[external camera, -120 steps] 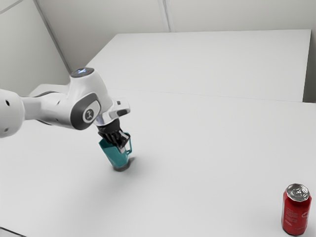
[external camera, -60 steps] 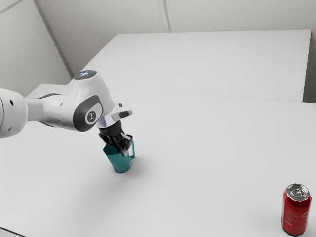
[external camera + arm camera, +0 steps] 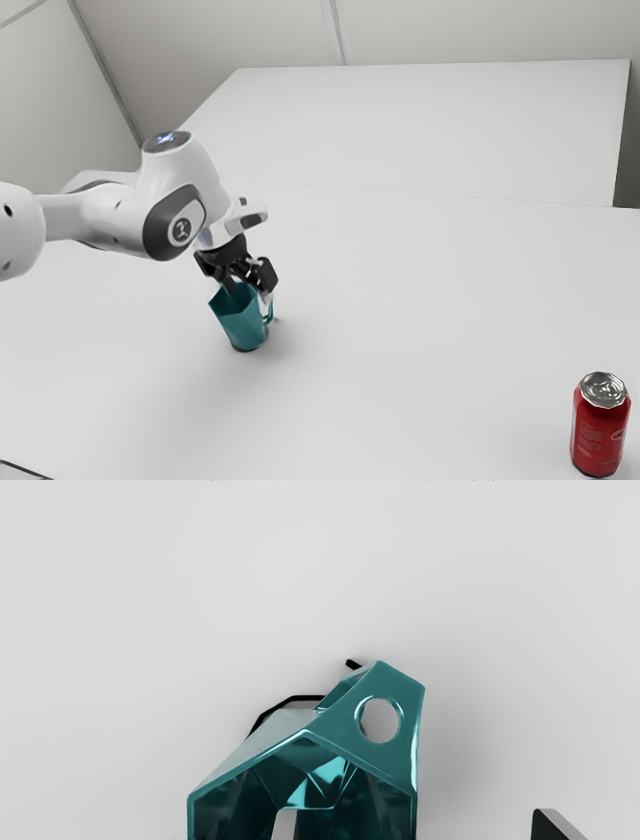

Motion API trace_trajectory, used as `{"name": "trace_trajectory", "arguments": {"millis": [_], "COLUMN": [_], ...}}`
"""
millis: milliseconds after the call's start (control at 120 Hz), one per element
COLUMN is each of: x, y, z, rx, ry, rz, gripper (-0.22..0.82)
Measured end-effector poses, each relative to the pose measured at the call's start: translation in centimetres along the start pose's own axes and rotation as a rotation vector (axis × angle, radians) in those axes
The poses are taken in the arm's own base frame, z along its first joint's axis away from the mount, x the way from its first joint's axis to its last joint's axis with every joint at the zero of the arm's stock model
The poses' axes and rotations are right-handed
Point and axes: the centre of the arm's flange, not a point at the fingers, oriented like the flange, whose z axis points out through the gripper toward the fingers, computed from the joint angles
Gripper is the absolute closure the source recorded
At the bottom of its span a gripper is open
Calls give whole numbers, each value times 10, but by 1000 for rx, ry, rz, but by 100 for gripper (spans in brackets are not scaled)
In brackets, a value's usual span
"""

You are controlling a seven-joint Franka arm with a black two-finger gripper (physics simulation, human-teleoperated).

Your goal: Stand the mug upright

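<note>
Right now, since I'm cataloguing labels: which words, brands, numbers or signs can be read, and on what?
No text is legible.
Red can: pale print on its side, too small to read.
Robot arm: round emblem and bluish-white mark, neither readable as letters.
Teal mug: no lettering seen.

No text is legible: the arm (image 3: 110, 218) bears small marks and the red can (image 3: 597, 440), well apart from it, unreadable pale print.

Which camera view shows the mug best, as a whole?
The exterior view: it shows the mug from rim to base, though the fingers hide a little. The wrist view looks into its opening, but the bottom edge cuts it off.
</note>
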Motion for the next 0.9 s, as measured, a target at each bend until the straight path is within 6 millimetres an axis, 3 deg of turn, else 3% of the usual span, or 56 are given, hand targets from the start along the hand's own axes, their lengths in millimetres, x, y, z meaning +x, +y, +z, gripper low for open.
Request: {"name": "trace_trajectory", "arguments": {"millis": [267, 667, 900], "x": [1, 54, 69], "y": [6, 0, -6], "z": [-29, -138, -181], "rx": [2, -18, -1], "ry": [24, -19, -58], "rz": [2, -4, 5], "gripper": [5, 3, 2]}}
